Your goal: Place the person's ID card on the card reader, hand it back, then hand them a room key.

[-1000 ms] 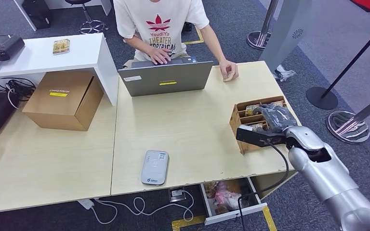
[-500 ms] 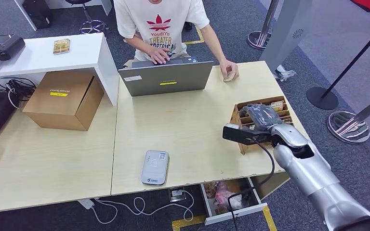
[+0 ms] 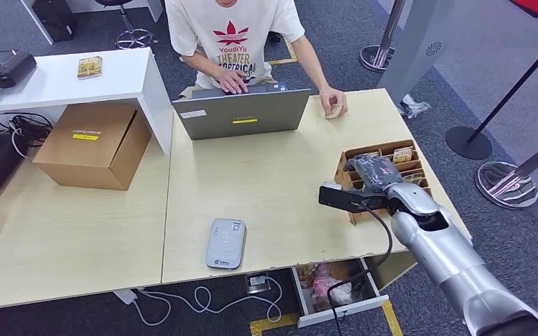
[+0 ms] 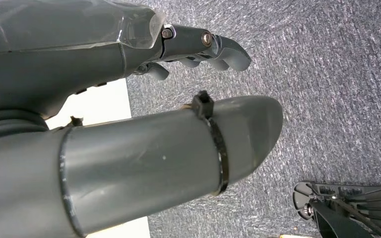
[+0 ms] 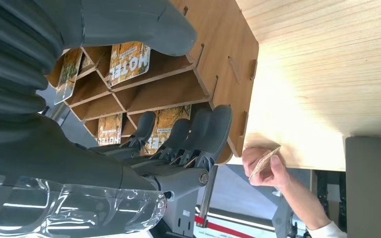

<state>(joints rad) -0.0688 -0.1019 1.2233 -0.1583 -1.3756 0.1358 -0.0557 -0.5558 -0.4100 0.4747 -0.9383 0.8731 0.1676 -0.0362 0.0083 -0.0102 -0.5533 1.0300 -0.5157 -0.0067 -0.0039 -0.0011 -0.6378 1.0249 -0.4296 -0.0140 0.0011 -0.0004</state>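
On the pale wooden desk [image 3: 273, 182], from left to right, a cardboard box [image 3: 92, 145], a grey laptop [image 3: 242, 113], the white card reader [image 3: 225, 243] near the front edge and a wooden card rack [image 3: 350, 157] are seen. The ID card [image 3: 333, 110] is pinched in the person's hand [image 3: 335, 103] beside the laptop. The right hand [image 3: 373, 170] is held over the rack, fingers [image 5: 203, 130] loosely extended, nothing gripped. The left hand [image 4: 144, 54] hangs over grey carpet [image 4: 327, 74], fingers extended, empty. Stanchion bases [image 3: 506, 183] stand on the carpet at right.
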